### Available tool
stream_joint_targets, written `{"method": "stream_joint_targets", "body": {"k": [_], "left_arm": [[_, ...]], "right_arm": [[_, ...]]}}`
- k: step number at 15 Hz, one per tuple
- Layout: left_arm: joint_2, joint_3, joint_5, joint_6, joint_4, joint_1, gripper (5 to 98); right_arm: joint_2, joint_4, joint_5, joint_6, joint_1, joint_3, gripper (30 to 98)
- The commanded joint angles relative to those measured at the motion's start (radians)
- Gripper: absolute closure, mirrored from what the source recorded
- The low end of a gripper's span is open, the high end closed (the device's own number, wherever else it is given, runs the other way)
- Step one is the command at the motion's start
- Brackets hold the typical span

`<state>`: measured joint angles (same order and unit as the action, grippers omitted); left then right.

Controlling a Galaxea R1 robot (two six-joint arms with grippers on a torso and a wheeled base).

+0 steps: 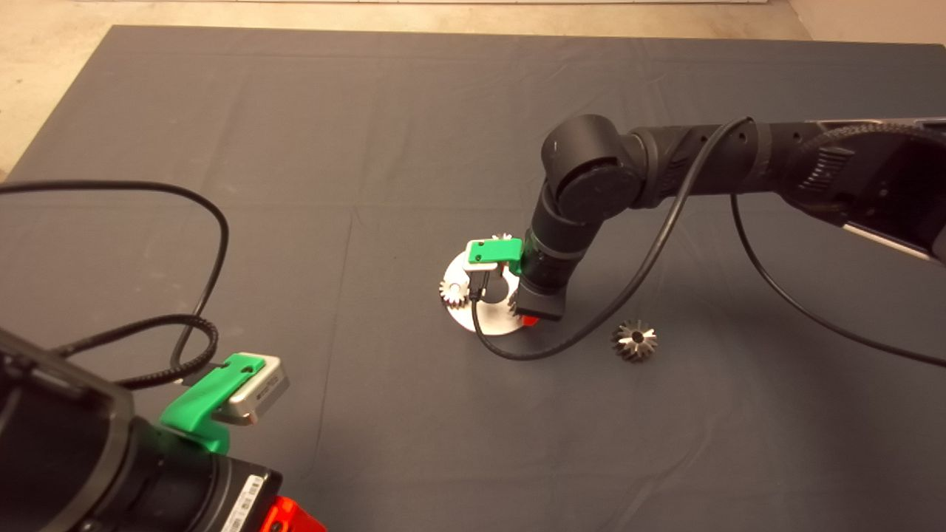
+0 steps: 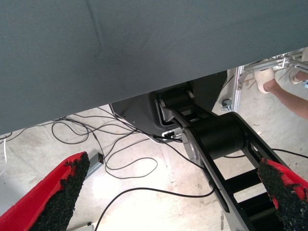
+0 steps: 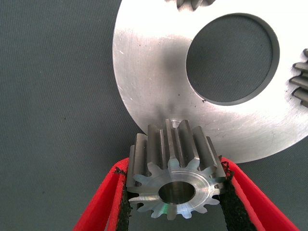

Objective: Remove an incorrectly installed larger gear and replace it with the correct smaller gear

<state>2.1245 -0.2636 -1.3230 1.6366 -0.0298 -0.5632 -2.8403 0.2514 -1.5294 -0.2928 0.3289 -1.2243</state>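
A flat, round metal plate (image 1: 494, 321) with a large centre hole lies near the middle of a dark grey fabric mat (image 1: 369, 111), and everything here is placed against it. The right gripper (image 1: 526, 319) hangs straight down over the plate's rim, its black arm and a looping cable (image 1: 650, 258) covering much of the plate in the head view. The right wrist view shows what that arm hides: the red fingers (image 3: 103, 204), lined with rough black pads, are clenched on the smaller gear (image 3: 175, 180), a bright silvery steel piece with fine straight teeth and a smooth bore, held at the plate's edge over a small hole there. Two other small gears sit on the plate: one (image 1: 452, 291) on the side away from the gripper, another (image 1: 505, 238) barely visible behind the green camera mount. The larger gear (image 1: 635, 341), darker with wide flaring teeth, lies on the mat well apart from the plate, beyond the gripper. The left gripper (image 2: 178, 199) waits far from the plate at the mat's near corner, fingers spread wide; its view shows floor cables and a person's leg and shoe.
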Motion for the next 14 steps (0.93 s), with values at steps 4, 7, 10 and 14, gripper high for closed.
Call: {"method": "stream_joint_targets", "body": {"k": [4,7,10,14], "left_arm": [[-0.005,0.015,0.007,-0.001,0.014,-0.008,12.7],[-0.005,0.015,0.007,-0.001,0.014,-0.008,12.7],[-0.005,0.015,0.008,-0.001,0.014,-0.008,12.7],[-0.005,0.015,0.008,-0.001,0.014,-0.008,12.7]], "right_arm": [[-0.011,0.052,-0.129,-0.005,0.02,-0.002,86.4],[-0.009,0.052,-0.129,-0.005,0.019,-0.001,86.3],[-0.009,0.052,-0.129,-0.005,0.019,-0.001,86.4],[-0.011,0.052,-0.129,-0.006,0.018,-0.001,86.4]]}}
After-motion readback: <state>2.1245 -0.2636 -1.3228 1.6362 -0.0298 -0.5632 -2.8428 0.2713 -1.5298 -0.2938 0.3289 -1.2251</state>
